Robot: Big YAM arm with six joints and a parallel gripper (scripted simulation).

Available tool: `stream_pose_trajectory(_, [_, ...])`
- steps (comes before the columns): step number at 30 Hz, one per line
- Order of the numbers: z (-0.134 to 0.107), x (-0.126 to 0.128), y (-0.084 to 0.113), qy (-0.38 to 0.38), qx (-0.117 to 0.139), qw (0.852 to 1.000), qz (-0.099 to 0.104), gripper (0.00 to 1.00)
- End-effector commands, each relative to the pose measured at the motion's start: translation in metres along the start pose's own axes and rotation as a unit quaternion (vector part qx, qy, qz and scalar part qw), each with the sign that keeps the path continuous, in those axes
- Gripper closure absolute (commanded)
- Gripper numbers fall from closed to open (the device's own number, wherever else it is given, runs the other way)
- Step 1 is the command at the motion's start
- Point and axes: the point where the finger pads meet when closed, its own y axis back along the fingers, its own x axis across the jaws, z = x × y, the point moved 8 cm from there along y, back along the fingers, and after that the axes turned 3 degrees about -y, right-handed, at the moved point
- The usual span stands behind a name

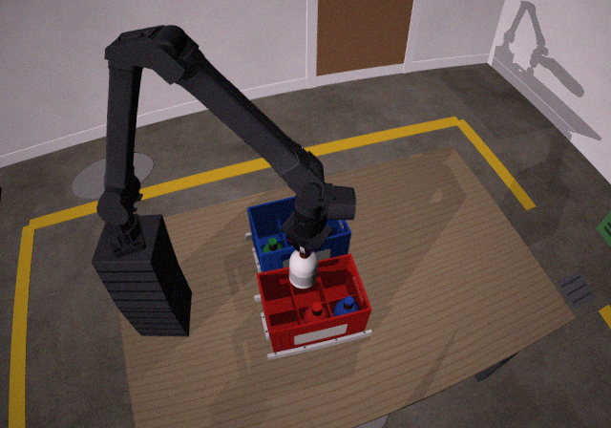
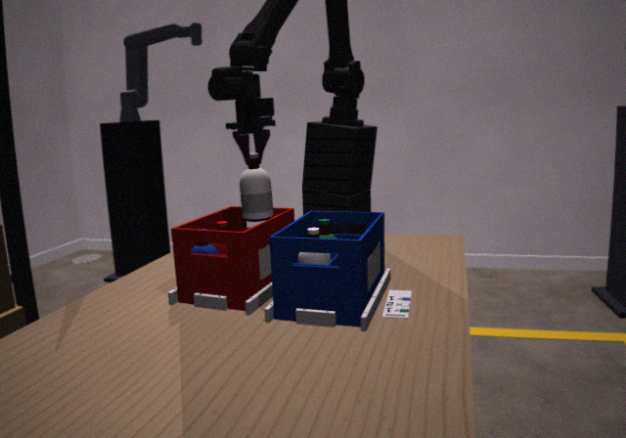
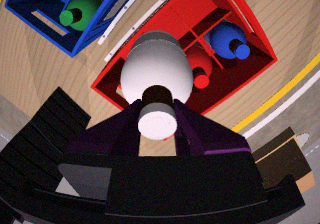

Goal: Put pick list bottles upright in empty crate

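Note:
My gripper (image 1: 303,250) (image 2: 253,161) (image 3: 157,105) is shut on the neck of a white bottle (image 1: 302,269) (image 2: 256,196) (image 3: 155,69). The bottle hangs upright, its base about at rim height over the red crate (image 1: 282,335) (image 2: 222,277). In that crate stand a red bottle (image 1: 315,311) (image 3: 201,66) and a blue bottle (image 1: 346,307) (image 3: 227,39). The blue crate (image 1: 271,263) (image 2: 318,291) holds a green bottle (image 1: 272,246) (image 3: 85,12) and a white-capped bottle (image 2: 313,231); the arm hides part of it. The pick list (image 2: 397,304) reads green 1, white 2, blue 1.
The crates stand side by side on the wooden table (image 1: 444,275) (image 2: 303,372), with low white rails (image 1: 321,344) (image 2: 377,299) along their sides. The black arm pedestal (image 1: 142,275) (image 2: 338,165) stands behind them in the exterior view.

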Motion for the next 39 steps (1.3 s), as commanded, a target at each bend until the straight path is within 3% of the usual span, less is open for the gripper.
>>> stream_pose_trajectory(1, [0.014, -0.026, 0.046, 0.004, -0.027, 0.999, -0.041, 1.00])
stream_pose_trajectory(39, [0.018, -0.035, 0.058, 0.003, -0.028, 0.999, -0.042, 1.00])
